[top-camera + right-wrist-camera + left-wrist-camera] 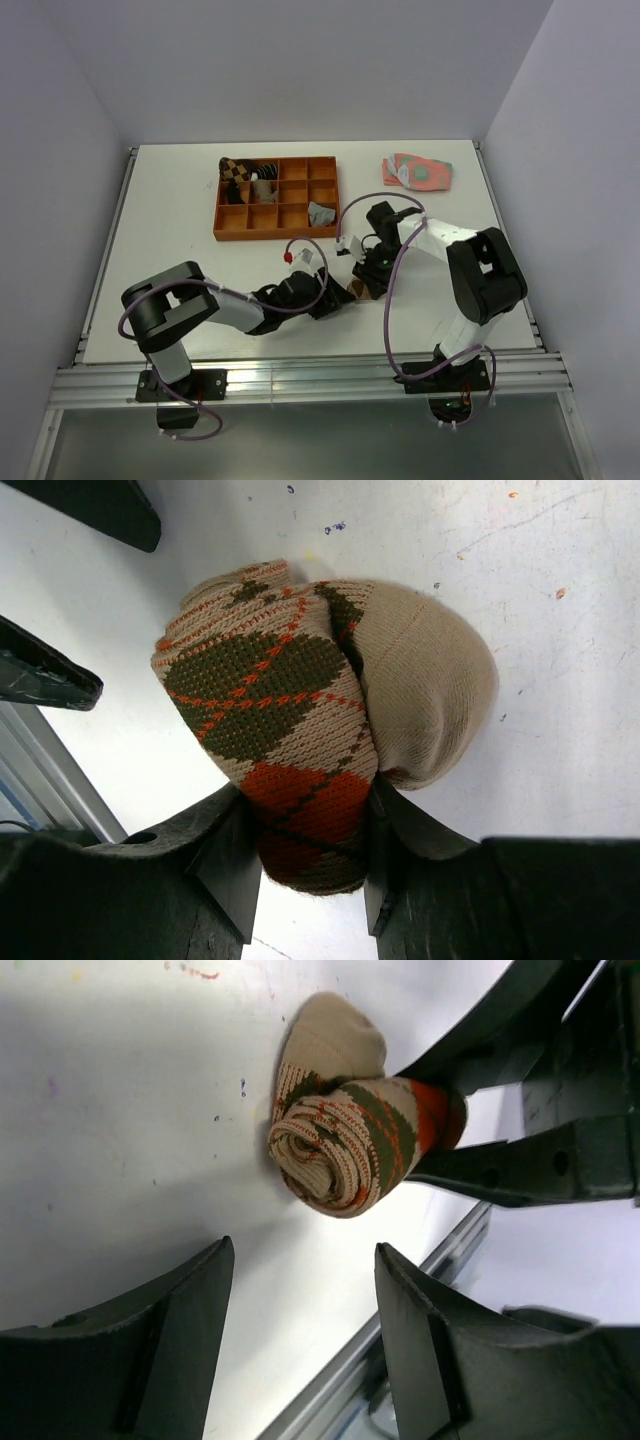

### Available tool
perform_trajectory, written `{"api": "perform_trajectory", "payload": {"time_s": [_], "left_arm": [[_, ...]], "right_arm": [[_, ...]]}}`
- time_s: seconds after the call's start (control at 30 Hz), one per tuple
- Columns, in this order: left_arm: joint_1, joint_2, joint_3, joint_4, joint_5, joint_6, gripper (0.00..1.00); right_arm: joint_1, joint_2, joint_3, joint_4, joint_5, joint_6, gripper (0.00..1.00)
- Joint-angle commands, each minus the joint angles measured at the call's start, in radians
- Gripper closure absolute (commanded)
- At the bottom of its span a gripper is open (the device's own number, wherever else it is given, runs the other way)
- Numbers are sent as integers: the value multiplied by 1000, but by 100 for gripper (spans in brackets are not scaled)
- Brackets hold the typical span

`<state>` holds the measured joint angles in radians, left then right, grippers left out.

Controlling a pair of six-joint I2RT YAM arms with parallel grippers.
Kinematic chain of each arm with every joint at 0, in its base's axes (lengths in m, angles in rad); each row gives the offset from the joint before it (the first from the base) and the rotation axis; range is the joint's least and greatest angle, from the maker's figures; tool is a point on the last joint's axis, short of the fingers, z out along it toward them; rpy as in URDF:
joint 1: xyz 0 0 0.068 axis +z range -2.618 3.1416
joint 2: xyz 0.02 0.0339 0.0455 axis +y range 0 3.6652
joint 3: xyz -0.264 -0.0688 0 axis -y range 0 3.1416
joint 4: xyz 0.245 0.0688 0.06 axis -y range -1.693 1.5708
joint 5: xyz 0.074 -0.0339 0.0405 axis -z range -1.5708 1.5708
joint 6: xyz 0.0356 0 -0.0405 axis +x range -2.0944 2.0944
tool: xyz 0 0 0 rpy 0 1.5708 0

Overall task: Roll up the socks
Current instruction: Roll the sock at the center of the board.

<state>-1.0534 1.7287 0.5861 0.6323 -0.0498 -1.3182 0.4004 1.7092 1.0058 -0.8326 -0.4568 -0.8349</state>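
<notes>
The tan sock with orange and dark-brown argyle diamonds (280, 700) lies rolled into a bundle on the white table, near the front middle in the top view (356, 291). My right gripper (305, 850) is shut on the orange end of the roll. My left gripper (305, 1250) is open and empty, just short of the roll (345, 1140) and apart from it. In the top view the left gripper (337, 301) sits left of the roll and the right gripper (364, 281) right of it. A grey sock (320, 213) lies in a compartment of the orange tray.
The orange divided tray (229, 218) stands at the back, left of centre, with a dark checked sock (237, 170) and other small items in it. Pink-and-green socks (417, 171) lie at the back right. The table's front rail (400, 1320) runs close behind the left fingers.
</notes>
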Motion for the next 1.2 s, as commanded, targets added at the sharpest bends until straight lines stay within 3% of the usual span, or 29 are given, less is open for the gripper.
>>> {"api": "perform_trajectory", "payload": {"time_s": [0.0, 0.1, 0.4, 0.87, 1.07, 1.17], "left_arm": [[-36, -1, -28, 102, -169, -208, 37], [-68, 31, -32, 176, -238, -291, 36], [-155, 61, 89, -118, -442, -555, 31], [-169, 132, 216, -371, -499, -754, 29], [-169, 157, 247, -451, -486, -788, 35], [-168, 164, 259, -500, -472, -799, 43]], "right_arm": [[-6, 56, -10, -31, 40, 26, 82], [-6, 58, -9, -36, 18, 37, 82], [-5, 82, 8, -36, -42, 100, 83], [-6, 116, 31, -69, -123, 97, 85], [-6, 118, 39, -88, -138, 91, 85], [-6, 131, 47, -99, -146, 88, 85]]}}
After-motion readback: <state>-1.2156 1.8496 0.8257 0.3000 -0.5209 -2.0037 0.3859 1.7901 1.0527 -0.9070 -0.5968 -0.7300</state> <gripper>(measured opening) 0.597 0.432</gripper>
